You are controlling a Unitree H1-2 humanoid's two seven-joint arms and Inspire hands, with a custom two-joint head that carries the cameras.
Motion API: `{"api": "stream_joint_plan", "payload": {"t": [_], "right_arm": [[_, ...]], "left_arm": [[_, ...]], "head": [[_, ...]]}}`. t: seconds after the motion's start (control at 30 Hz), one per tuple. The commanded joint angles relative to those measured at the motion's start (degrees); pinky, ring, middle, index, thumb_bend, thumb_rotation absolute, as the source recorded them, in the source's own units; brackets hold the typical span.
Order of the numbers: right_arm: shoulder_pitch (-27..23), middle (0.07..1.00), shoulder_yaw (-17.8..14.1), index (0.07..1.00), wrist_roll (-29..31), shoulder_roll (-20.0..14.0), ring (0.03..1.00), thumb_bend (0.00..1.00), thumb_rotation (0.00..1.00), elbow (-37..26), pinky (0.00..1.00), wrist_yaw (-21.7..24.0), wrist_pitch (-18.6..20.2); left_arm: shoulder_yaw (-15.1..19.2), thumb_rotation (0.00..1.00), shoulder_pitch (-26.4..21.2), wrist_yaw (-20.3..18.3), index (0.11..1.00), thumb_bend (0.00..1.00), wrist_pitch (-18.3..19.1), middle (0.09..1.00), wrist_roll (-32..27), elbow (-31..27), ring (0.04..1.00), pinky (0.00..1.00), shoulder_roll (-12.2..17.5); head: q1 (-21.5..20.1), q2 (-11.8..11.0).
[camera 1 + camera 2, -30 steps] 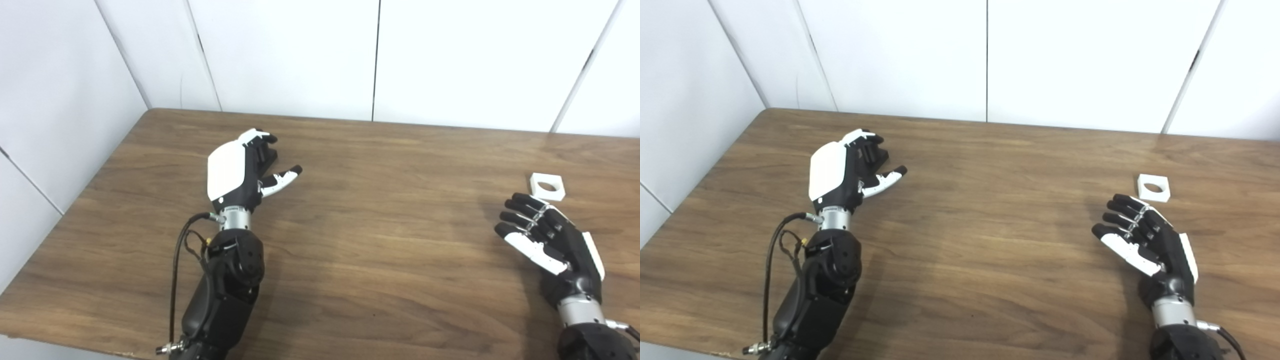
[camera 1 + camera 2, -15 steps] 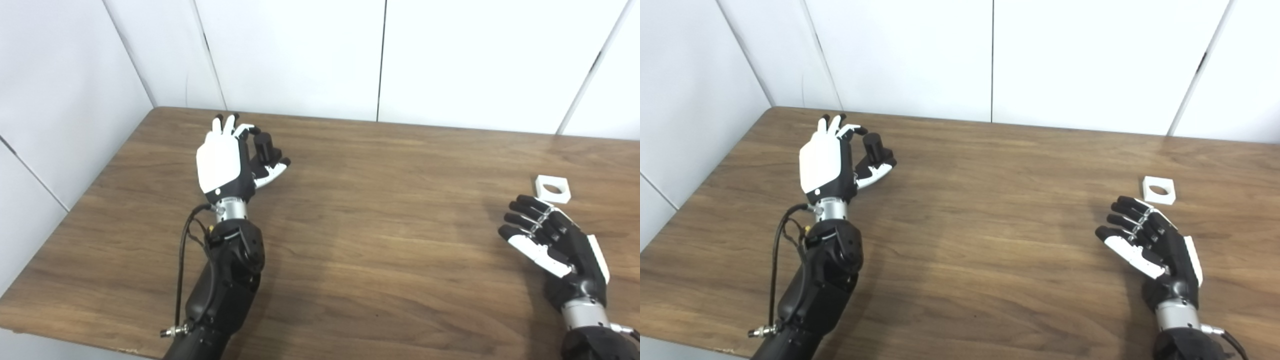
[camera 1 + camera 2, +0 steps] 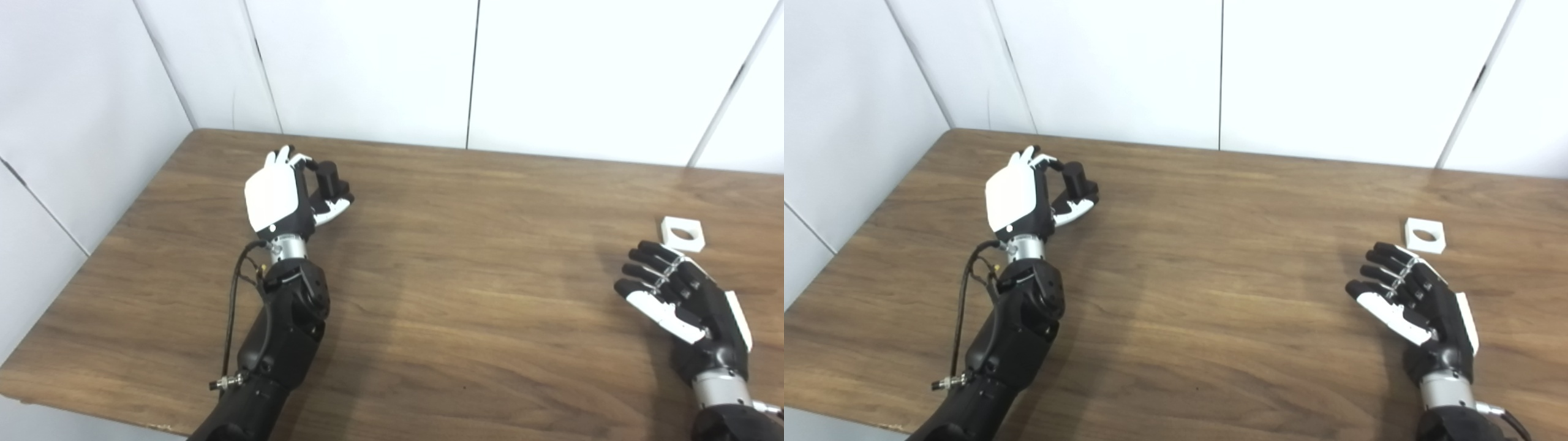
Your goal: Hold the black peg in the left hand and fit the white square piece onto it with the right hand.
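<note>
The table (image 3: 478, 245) is showing a smooth wood-grain finish with a soft sheen. The white square piece (image 3: 682, 233), just beyond the right fingers (image 3: 643, 269), is looking like matt plastic.

1. The black peg (image 3: 329, 178) is plain matte black.
2. The white square piece (image 3: 682, 234) is all white.
3. The left hand (image 3: 283, 199) has a white back and black fingers (the thumb shows white too).
4. The right hand (image 3: 686, 300) is black with white panels.
5. The table (image 3: 465, 269) is brown wood grain.
6. The walls (image 3: 367, 61) are white with dark seams.
</note>
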Motion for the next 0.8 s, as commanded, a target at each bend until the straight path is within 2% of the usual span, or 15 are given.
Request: {"api": "stream_joint_plan", "payload": {"t": [0.0, 0.13, 0.43, 0.77], "right_arm": [[-0.91, 0.695, 0.12, 0.668, 0.25, 0.54, 0.663, 0.77, 0.11, -1.55, 0.62, -0.01, 0.05], [-0.92, 0.707, 0.26, 0.688, 0.22, 0.51, 0.669, 0.76, 0.1, -1.51, 0.63, 0.12, -0.14], [-0.46, 0.712, 0.36, 0.689, 0.16, 0.9, 0.669, 0.75, 0.1, -2.73, 0.64, -0.19, 0.57], [-0.67, 0.703, 0.18, 0.675, -0.01, 0.84, 0.67, 0.75, 0.1, -2.7, 0.62, -0.26, 0.39]], "left_arm": [[0.01, 0.42, -3.8, 1.9, 0.66, 0.79, 0.75, 0.912, 0.61, 0.39, 0.922, 0.8, 1.52], [0.07, 0.43, -4.72, 2.9, 0.645, 0.81, 1.5, 0.915, 0.14, 2.98, 0.917, 0.8, 1.46], [-0.1, 0.39, -5.69, 6.22, 0.648, 0.81, -0.24, 0.915, -2.25, 8.5, 0.902, 0.78, 1.94], [-1.22, 0.37, -5.96, 7.26, 0.64, 0.8, 0.09, 0.903, -3.17, 8.48, 0.878, 0.74, 2.47]], "head": [[-0.03, 0.11], [-0.26, 0.17], [-0.76, 0.44], [-0.86, 0.62]]}}
